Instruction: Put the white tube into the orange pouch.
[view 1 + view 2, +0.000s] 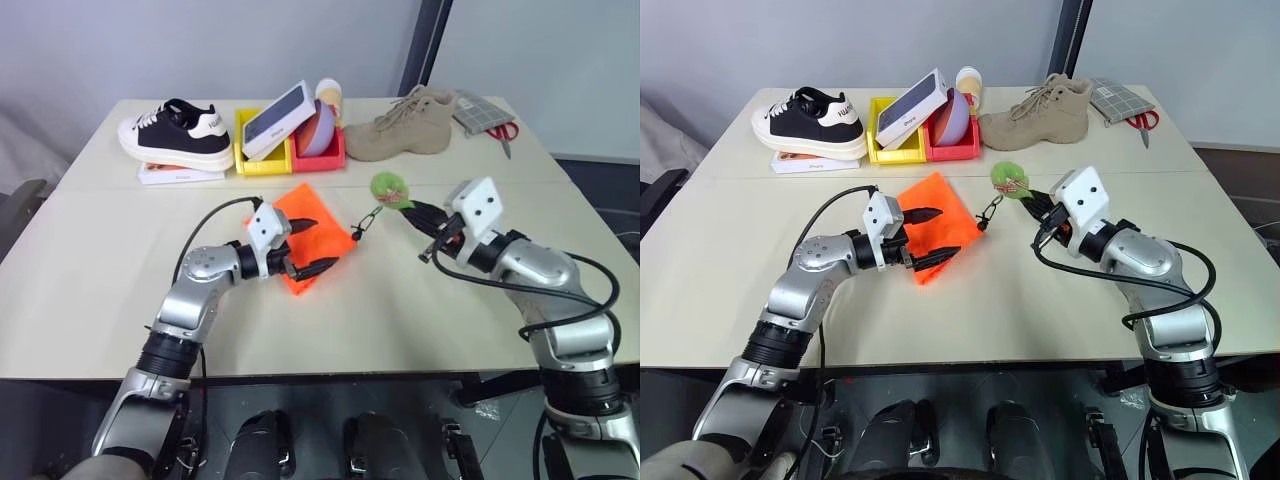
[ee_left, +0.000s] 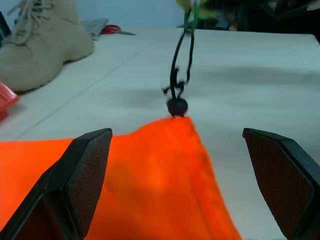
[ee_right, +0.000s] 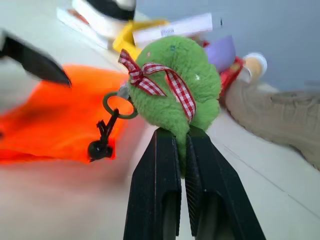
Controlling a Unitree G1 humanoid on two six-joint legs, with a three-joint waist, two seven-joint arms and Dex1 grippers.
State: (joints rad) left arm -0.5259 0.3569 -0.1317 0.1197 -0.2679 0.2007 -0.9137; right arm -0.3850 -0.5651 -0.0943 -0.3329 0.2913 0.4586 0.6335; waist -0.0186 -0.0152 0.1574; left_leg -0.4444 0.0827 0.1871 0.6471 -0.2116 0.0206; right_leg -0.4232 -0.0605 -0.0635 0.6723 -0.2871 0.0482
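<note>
Orange pouch (image 1: pixel 312 236) lies with one corner raised off the pale table (image 1: pixel 120 290), near the middle, its black cord (image 2: pixel 179 70) running up from a small round toggle at that corner to a fuzzy green tag (image 3: pixel 175 90) tied with a red-and-white checked ribbon. Right gripper (image 3: pixel 181 145) has its two black fingers pinched together on the lower edge of that green tag, holding it lifted above the table off the pouch's right corner. Left gripper (image 1: pixel 310 246) sits at the pouch's near-left side with its fingers spread wide, one above the fabric and one along its lower edge; nothing is clamped between them. Whether those fingers (image 2: pixel 82 175) touch the cloth is hard to tell. Along the far edge of the table stand a black-and-white sneaker (image 1: pixel 175 132), yellow and red bins (image 1: pixel 290 155) holding a white phone box (image 1: pixel 277 118), a tan boot (image 1: pixel 400 128), and scissors (image 1: pixel 500 132)
</note>
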